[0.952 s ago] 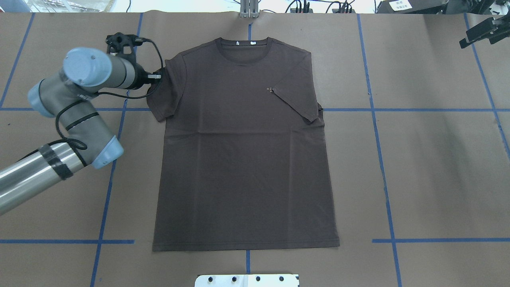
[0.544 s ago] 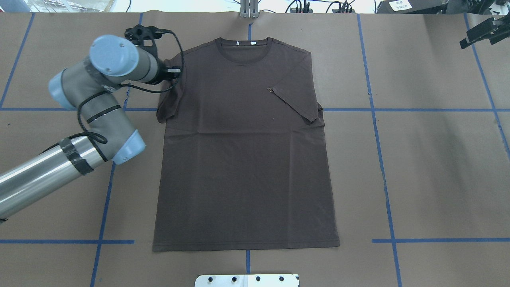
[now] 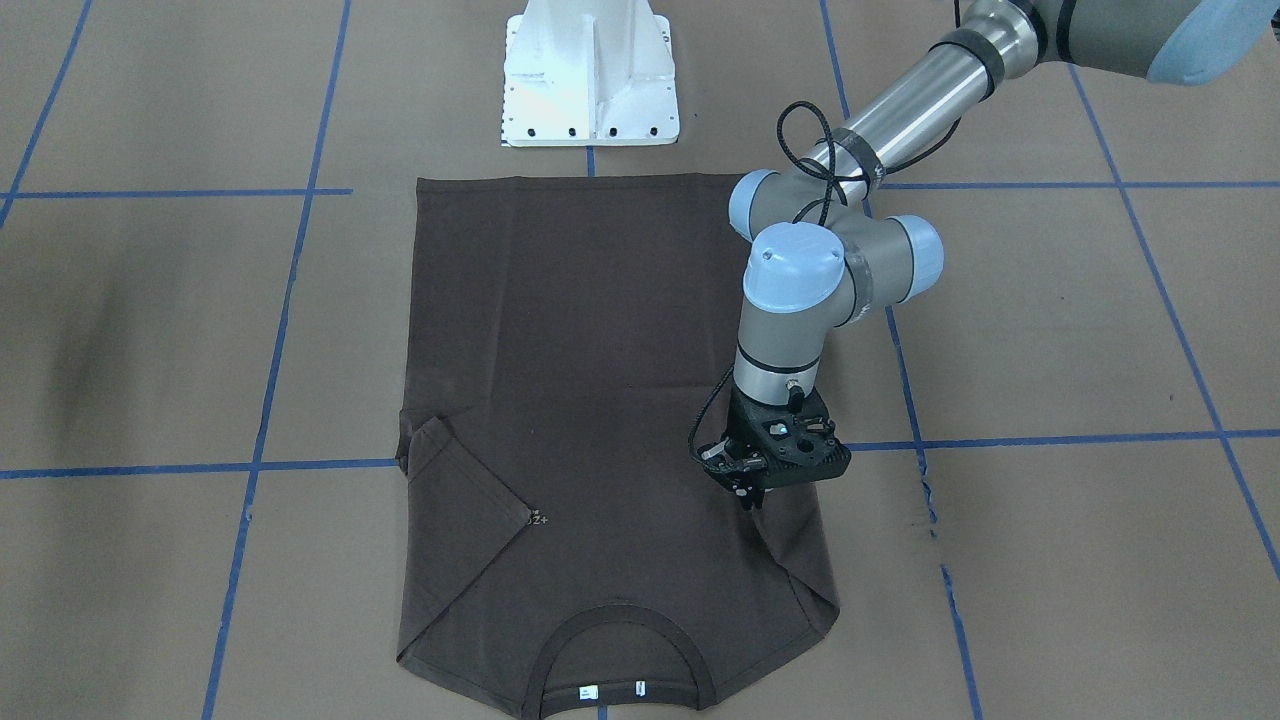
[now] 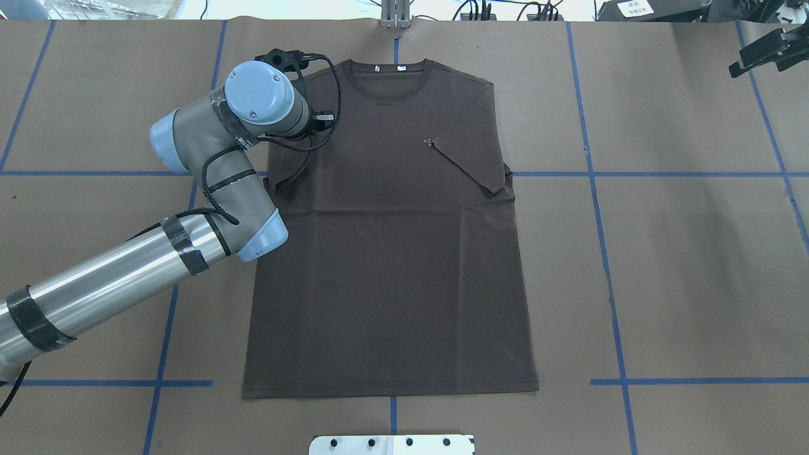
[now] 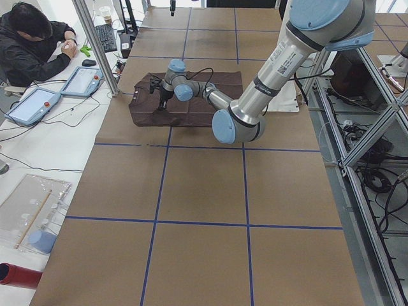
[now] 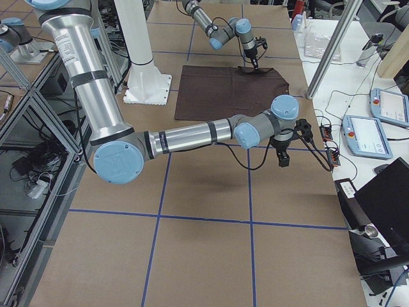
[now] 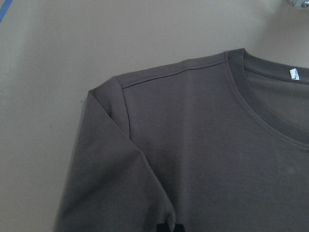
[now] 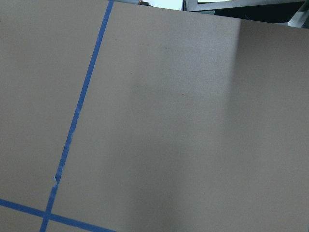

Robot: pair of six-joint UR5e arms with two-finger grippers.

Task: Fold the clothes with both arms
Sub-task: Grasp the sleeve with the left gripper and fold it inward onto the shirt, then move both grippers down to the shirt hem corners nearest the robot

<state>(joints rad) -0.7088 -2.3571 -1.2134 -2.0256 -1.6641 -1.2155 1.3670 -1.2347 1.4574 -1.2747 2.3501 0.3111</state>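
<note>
Brown shirt point(image 4: 392, 265) has its sleeve pinched in left gripper point(image 3: 748, 497), front view's middle; right gripper point(image 6: 282, 160), empty, can't tell if open.

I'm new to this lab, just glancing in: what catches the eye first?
A dark brown T-shirt lies flat mid-table, the left gripper shut on its left-side sleeve, tenting the fabric. The other sleeve is already folded inward; the right gripper hangs well off the shirt.
</note>
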